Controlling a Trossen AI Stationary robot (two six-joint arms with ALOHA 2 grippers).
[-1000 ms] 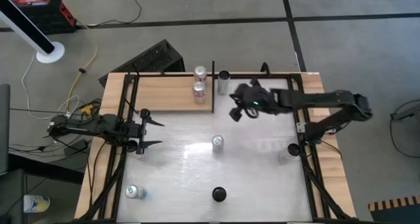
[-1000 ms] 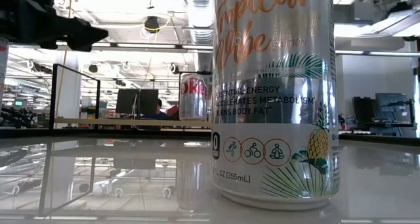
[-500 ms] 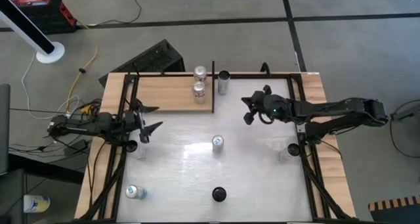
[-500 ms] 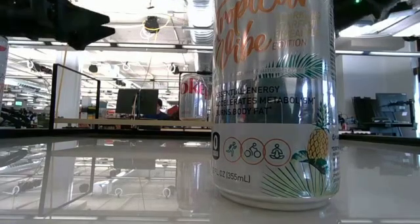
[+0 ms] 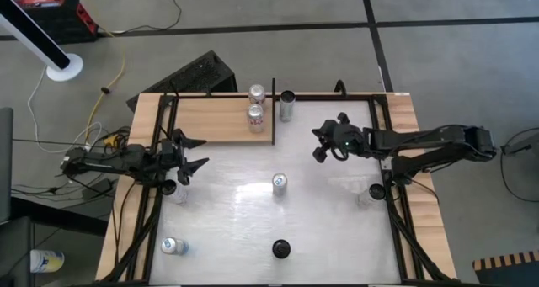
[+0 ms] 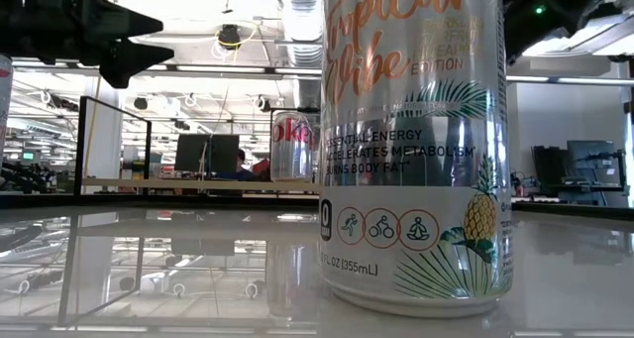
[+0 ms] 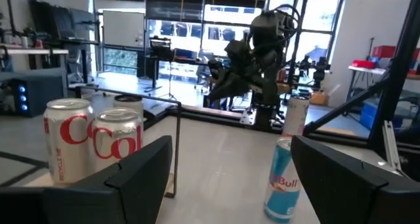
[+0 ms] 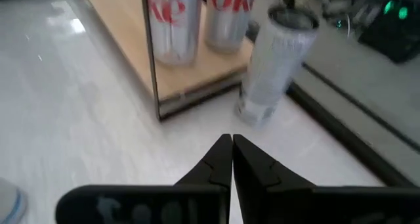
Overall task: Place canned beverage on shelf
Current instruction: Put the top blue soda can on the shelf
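The wooden shelf (image 5: pixel 215 119) lies at the table's far left, edged by black bars. Two Coke cans (image 5: pixel 256 104) stand upright on its right end; they also show in the right wrist view (image 8: pixel 172 20). A slim silver can (image 5: pixel 287 104) stands on the white table just right of the shelf. A Red Bull can (image 5: pixel 279 183) stands mid-table. My right gripper (image 5: pixel 320 146) is shut and empty, right of the silver can (image 8: pixel 275 63). My left gripper (image 5: pixel 192 154) is open and empty near the shelf's near left corner.
A tall pineapple-print can (image 6: pixel 416 150) stands by the near edge (image 5: pixel 281 249). More cans stand at the near left (image 5: pixel 173 246), beside my left gripper (image 5: pixel 179 191) and at the right (image 5: pixel 370 192). Black frame bars run along both table sides.
My right gripper has drawn back from the shelf toward the table's right edge, its arm stretching out lower. My left gripper has rolled about its axis and shifted a little toward the far edge. No can has moved.
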